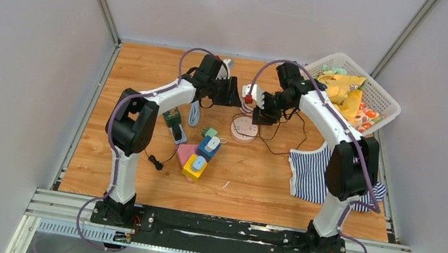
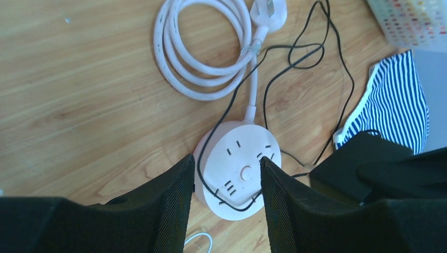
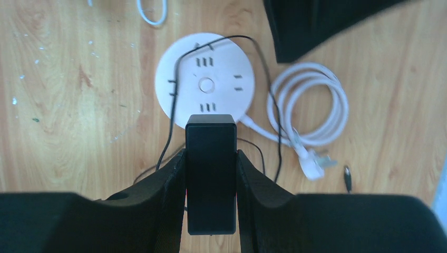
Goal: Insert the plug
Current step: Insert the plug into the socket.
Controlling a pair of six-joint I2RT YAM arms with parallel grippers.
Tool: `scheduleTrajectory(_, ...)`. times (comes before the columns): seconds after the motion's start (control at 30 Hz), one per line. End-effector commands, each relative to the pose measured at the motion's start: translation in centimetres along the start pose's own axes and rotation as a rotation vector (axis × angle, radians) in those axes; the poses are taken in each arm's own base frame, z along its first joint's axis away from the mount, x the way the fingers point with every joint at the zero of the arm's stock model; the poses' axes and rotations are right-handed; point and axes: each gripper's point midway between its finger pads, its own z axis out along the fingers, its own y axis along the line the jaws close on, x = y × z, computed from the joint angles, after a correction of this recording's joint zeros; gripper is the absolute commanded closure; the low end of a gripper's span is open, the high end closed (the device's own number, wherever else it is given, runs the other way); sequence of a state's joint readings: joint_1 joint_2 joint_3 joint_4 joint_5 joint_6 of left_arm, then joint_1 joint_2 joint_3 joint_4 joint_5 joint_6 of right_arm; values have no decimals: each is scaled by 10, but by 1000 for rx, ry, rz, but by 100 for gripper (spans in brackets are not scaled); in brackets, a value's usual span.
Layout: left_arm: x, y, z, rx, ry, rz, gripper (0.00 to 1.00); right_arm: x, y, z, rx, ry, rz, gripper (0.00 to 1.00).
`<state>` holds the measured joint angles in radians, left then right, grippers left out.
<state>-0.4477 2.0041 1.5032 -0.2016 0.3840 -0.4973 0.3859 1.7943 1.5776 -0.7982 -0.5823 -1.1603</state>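
A round white socket hub point(image 1: 244, 128) lies on the wooden table, with a thin black cable point(image 2: 232, 105) draped across its face. My right gripper point(image 1: 264, 111) is shut on a black plug block point(image 3: 211, 174) and holds it above the table, just to the right of the hub point(image 3: 205, 79). My left gripper point(image 1: 235, 94) is open and empty, hovering above the hub point(image 2: 240, 174), which shows between its fingers point(image 2: 174, 200). The hub's coiled white cord point(image 2: 205, 47) and white wall plug point(image 2: 269, 13) lie beside it.
A white basket point(image 1: 384, 99) of clothes stands at the back right. A striped cloth point(image 1: 311, 172) lies at the right. Toy blocks point(image 1: 199, 156) and a green item point(image 1: 173, 119) lie left of the hub. A black barrel connector point(image 3: 347, 176) lies loose.
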Motion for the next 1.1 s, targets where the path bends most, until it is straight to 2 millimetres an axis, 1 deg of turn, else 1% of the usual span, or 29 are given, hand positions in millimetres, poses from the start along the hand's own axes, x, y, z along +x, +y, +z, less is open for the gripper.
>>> scheduleTrajectory(0.0,23,5,11,26,75,-5,49,-13,16,16,-114,-39,-75,100)
scheduleTrajectory(0.17,29,12,16,20,100,-9,51,-12,16,28,-143,-56,-85,100)
scheduleTrajectory(0.4,39,15,21,35,139,-11,55,2,21,38,-161,-25,-87,100)
scheduleTrajectory(0.53,42,16,24,39,148,-16,56,3,16,46,-143,-37,-99,100)
scheduleTrajectory(0.57,42,16,24,42,149,-18,57,5,12,49,-128,-33,-107,100)
scheduleTrajectory(0.67,43,16,27,49,153,-21,59,10,10,54,-117,-22,-113,100)
scheduleTrajectory(0.83,49,18,31,53,171,-29,63,19,12,61,-126,-5,-107,100)
scheduleTrajectory(1.07,48,18,33,58,171,-32,65,33,16,66,-137,45,-99,100)
